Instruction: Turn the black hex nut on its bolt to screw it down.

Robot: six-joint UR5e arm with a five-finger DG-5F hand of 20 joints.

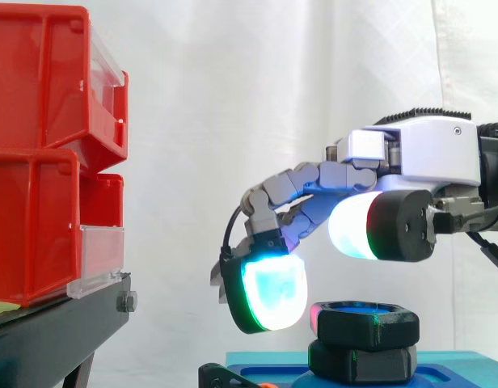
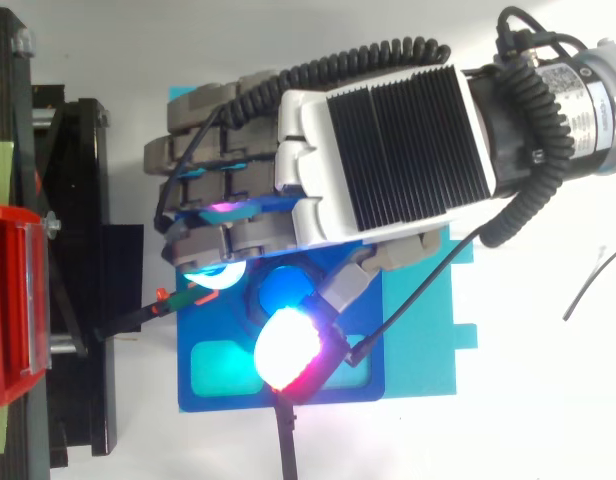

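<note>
Hand (image 1: 433, 155) hovers half-open, empty, over black nut (image 1: 366, 321); approach step, next lower and pinch its flats.

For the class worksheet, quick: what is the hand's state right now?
Hand: open, poised over the black hex nut, not gripping it.

Hex nut (image 1: 364, 320): matt black, faintly grainy, probably plastic; the view is too coarse to be sure.
Bins (image 1: 39, 89): glossy red plastic, with clear plastic label fronts (image 1: 99, 263).
Stand (image 1: 55, 331): matt black metal.
Curtain (image 1: 233, 97): white woven cloth.
Hand (image 1: 431, 149): smooth white satin shell over grey links; pads (image 1: 273, 291) translucent and smooth.
Base plate (image 2: 218, 385): matt blue plastic.
</note>
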